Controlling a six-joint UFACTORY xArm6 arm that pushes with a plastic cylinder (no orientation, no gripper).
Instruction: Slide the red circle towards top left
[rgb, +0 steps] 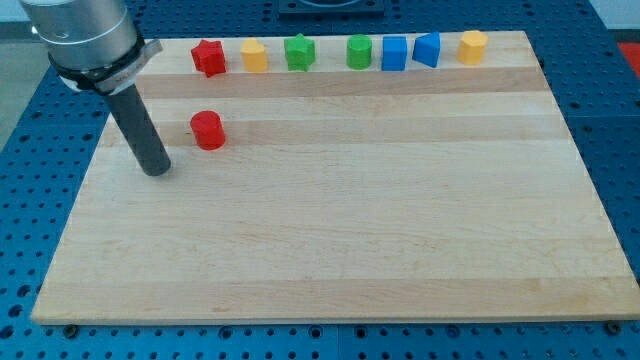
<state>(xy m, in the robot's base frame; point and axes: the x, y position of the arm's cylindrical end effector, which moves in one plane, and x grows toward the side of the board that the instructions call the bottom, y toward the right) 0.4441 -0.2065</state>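
The red circle (208, 130) is a short red cylinder on the wooden board (340, 230), in the upper left part of the view. My tip (157, 171) rests on the board to the lower left of the red circle, a short gap apart and not touching it. The dark rod rises from the tip up to the grey arm at the view's top left.
A row of blocks lies along the board's top edge: a red star (209, 57), a yellow block (254, 55), a green star (299, 52), a green block (359, 52), a blue block (394, 53), a blue block (427, 49) and a yellow block (472, 47).
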